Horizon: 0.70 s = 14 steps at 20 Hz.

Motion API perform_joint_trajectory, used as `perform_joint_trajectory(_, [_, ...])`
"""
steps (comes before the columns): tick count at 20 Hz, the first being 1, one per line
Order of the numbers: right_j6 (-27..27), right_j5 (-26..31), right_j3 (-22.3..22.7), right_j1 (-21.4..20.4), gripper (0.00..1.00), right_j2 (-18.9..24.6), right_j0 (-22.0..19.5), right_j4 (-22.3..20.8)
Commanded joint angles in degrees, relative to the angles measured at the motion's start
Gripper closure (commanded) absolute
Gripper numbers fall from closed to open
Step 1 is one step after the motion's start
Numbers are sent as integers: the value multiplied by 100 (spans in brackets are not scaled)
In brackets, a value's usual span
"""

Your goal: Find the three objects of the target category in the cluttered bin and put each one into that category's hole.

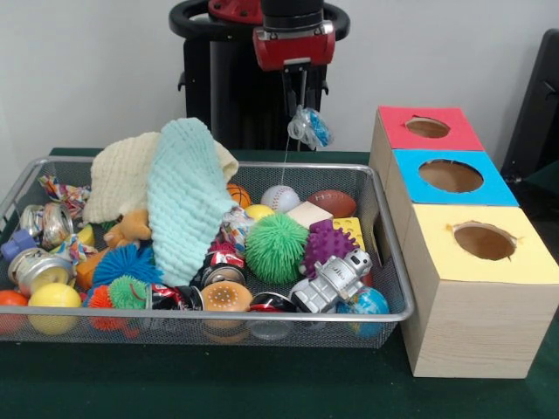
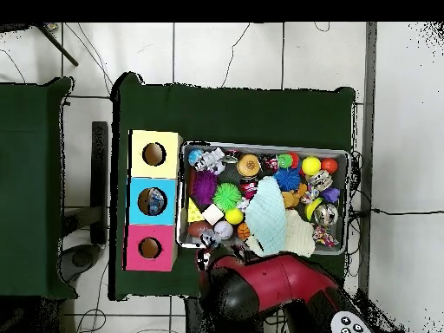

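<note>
1. Front view shows you the gripper (image 1: 303,112) raised clear above the far rim of the wire bin (image 1: 384,262), its slim fingers pinched on a small clear-and-blue crumpled item (image 1: 311,128) that dangles beneath them. What the item is cannot be made out.
2. Relative to the bin, the three hole boxes stand in a row just beside its end wall: the red box (image 1: 397,131) farthest back, the blue box (image 1: 410,179) in the middle, the yellow box (image 1: 437,253) nearest the camera.
3. Judged step: you are in transport, one object lifted out and not yet delivered. The item hangs over the bin's far corner, closest to the red box.
4. Next move, as a judgement: carry the item sideways off the bin, centre it over the correct hole, then release. It hangs loosely, so expect swing; settle it before letting go.
5. Overhead view suggests something already lies in the blue box's hole; its identity is unclear.
6. Remaining clutter in the bin includes a light blue cloth (image 1: 185,201), a green spiky ball (image 1: 276,248) and a silver toy robot (image 1: 332,281).
7. No brand, label or writing is legible anywhere.
</note>
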Motion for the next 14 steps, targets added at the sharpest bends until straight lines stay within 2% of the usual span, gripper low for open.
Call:
perform_joint_trajectory(1, [434,814,-143,-105,100,-336,573,106])
perform_joint_trajectory(3, [650,428,-147,-143,100,-596,764,-199])
perform_joint_trajectory(4, [126,829,-172,-108,100,-331,613,-245])
perform_joint_trajectory(6, [-81,945,-137,-145,100,-290,464,-140])
perform_joint_trajectory(14, [42,930,-66,-210,100,-292,628,-19])
